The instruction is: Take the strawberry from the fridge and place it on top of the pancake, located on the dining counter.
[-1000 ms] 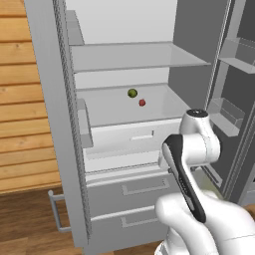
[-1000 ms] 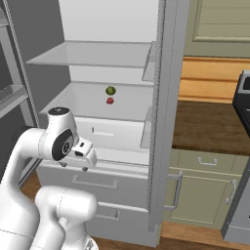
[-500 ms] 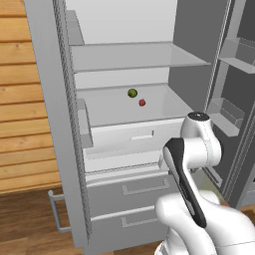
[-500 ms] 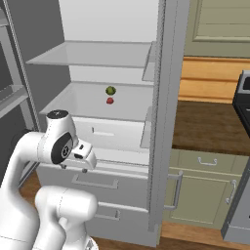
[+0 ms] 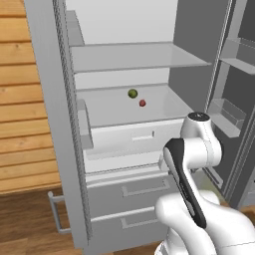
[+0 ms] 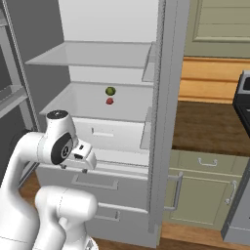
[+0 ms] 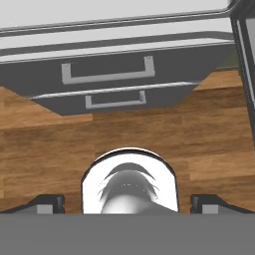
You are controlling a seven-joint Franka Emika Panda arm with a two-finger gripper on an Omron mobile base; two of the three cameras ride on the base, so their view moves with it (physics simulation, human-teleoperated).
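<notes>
fridge [image 5: 60, 124] stands open; strawberry [image 5: 142, 103] sits on the mid shelf [image 5: 104, 112] inside, just beside a green round fruit [image 5: 132, 93], slightly nearer the front than it. also seen from the right base view: strawberry [image 6: 110, 101] just below the green one. claw [image 7: 127, 201] is spread wide, holding nothing, pointing down at the wood floor [image 7: 124, 129] w/ the lower drawers [image 7: 107, 74] ahead of it, well apart from the berry.

handling, my guess: tiny, light, soft, bruises easy, prob rolls if nudged. best to pinch gently across its widest part, low force. orientation and long axis: too small to tell, reads as a red dot; can't make out the green top.
</notes>
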